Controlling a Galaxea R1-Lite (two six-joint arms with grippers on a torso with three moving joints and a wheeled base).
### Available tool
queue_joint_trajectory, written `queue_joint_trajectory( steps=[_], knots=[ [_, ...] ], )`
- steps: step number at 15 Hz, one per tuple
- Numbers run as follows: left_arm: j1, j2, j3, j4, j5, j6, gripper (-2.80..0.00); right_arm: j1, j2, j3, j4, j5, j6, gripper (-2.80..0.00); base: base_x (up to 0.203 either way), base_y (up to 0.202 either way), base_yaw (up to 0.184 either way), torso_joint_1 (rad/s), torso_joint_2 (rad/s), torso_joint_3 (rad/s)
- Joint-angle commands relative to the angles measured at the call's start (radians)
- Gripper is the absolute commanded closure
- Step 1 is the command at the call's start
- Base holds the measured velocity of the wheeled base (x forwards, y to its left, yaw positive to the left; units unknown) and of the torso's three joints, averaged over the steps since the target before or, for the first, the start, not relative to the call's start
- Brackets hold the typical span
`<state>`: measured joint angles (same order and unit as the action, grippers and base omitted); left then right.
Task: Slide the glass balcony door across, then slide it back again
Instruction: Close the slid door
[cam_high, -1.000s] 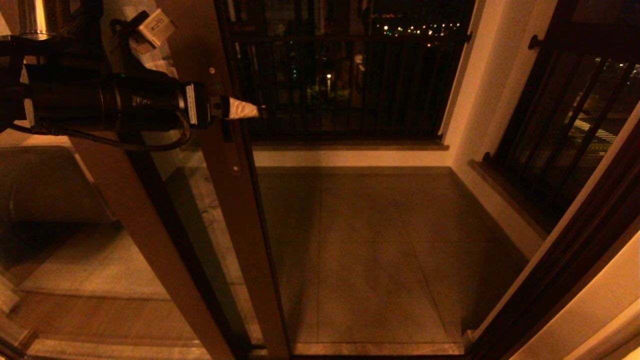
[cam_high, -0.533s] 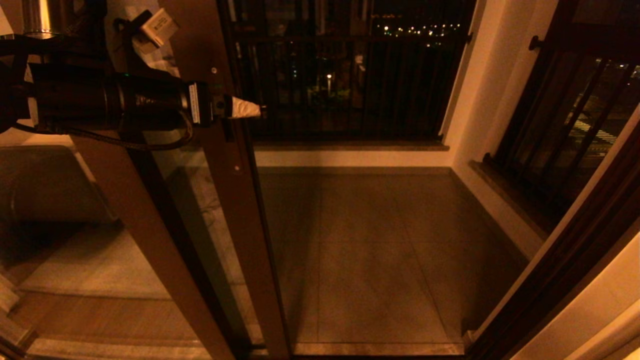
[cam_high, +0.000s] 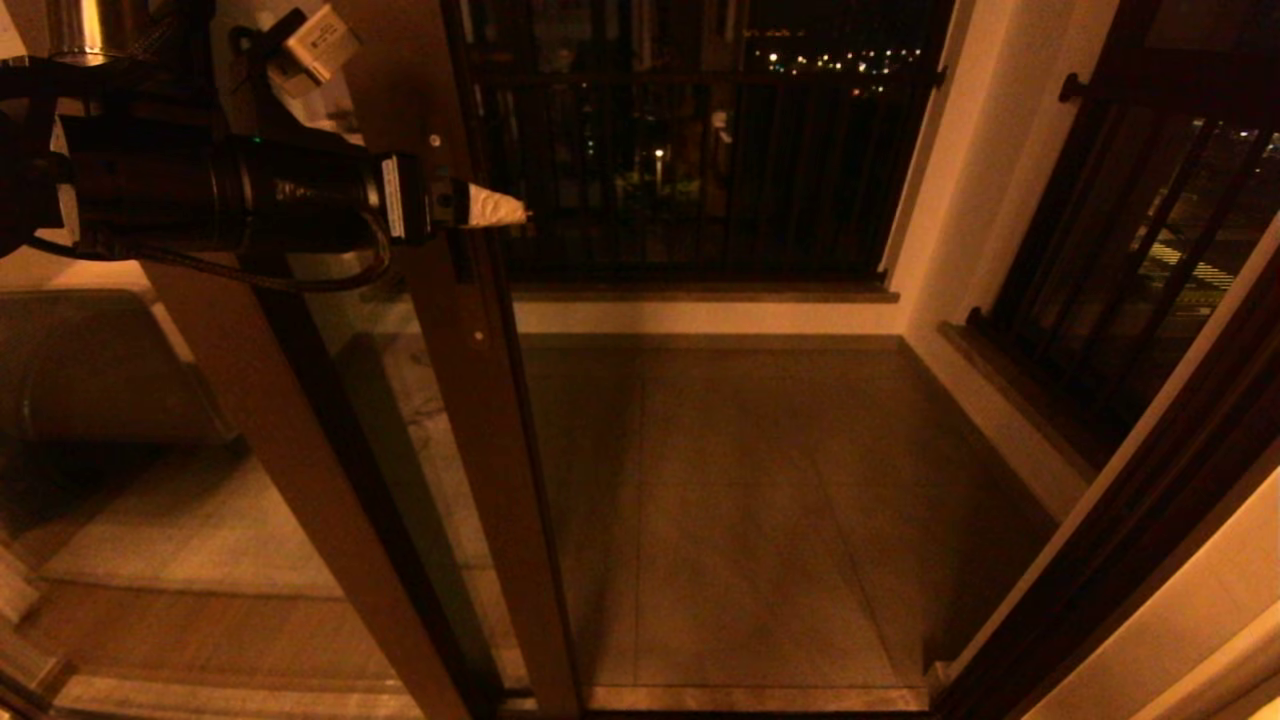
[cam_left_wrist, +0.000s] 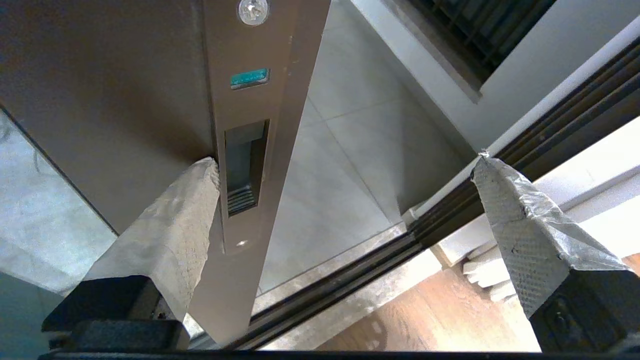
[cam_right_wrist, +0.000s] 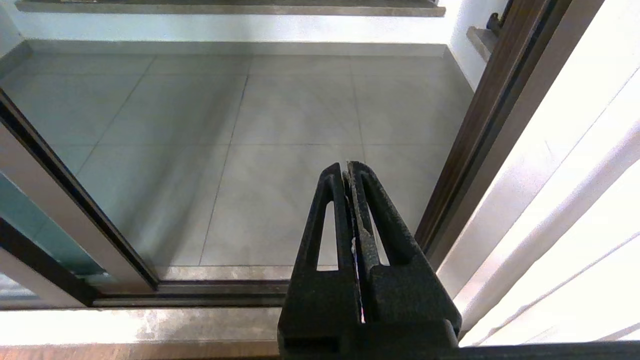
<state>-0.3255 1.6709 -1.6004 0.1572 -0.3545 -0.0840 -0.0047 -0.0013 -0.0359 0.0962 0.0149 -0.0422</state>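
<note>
The glass balcony door (cam_high: 470, 330) stands at the left of the opening, its brown upright edge bearing a slim handle plate (cam_left_wrist: 245, 150) and small screws. My left gripper (cam_high: 500, 210) reaches across that edge at handle height. In the left wrist view my left gripper (cam_left_wrist: 345, 162) is open wide: one taped finger (cam_left_wrist: 170, 240) rests against the frame just beside the plate's recess, and the other taped finger (cam_left_wrist: 520, 235) hangs free over the floor. My right gripper (cam_right_wrist: 348, 167) is shut on nothing, low before the threshold, and does not show in the head view.
A second brown-framed pane (cam_high: 270, 420) without a handle stands further left. The black-barred railing (cam_high: 700, 150) closes off the tiled balcony floor (cam_high: 740, 480). The floor track (cam_left_wrist: 350, 280) runs across to the dark jamb (cam_high: 1120, 540) on the right, with a pale curtain (cam_right_wrist: 565, 200) beside it.
The door's handle edge has crept slightly to the right, and my left gripper has gone with it, rising a little.
</note>
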Motion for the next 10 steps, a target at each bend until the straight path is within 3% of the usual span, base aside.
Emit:
queue_joint_trajectory(
  steps=[1, 10],
  knots=[
    [-0.006, 0.007, -0.003, -0.002, -0.008, 0.000, -2.80, 0.000, 0.001, 0.000, 0.000, 0.000, -0.001, 0.00, 0.000, 0.000, 0.000, 0.000, 0.00, 0.000],
    [-0.026, 0.015, -0.003, -0.002, -0.006, 0.000, -2.80, 0.000, 0.001, 0.000, 0.000, 0.000, -0.001, 0.00, 0.000, 0.000, 0.000, 0.000, 0.00, 0.000]
  ],
)
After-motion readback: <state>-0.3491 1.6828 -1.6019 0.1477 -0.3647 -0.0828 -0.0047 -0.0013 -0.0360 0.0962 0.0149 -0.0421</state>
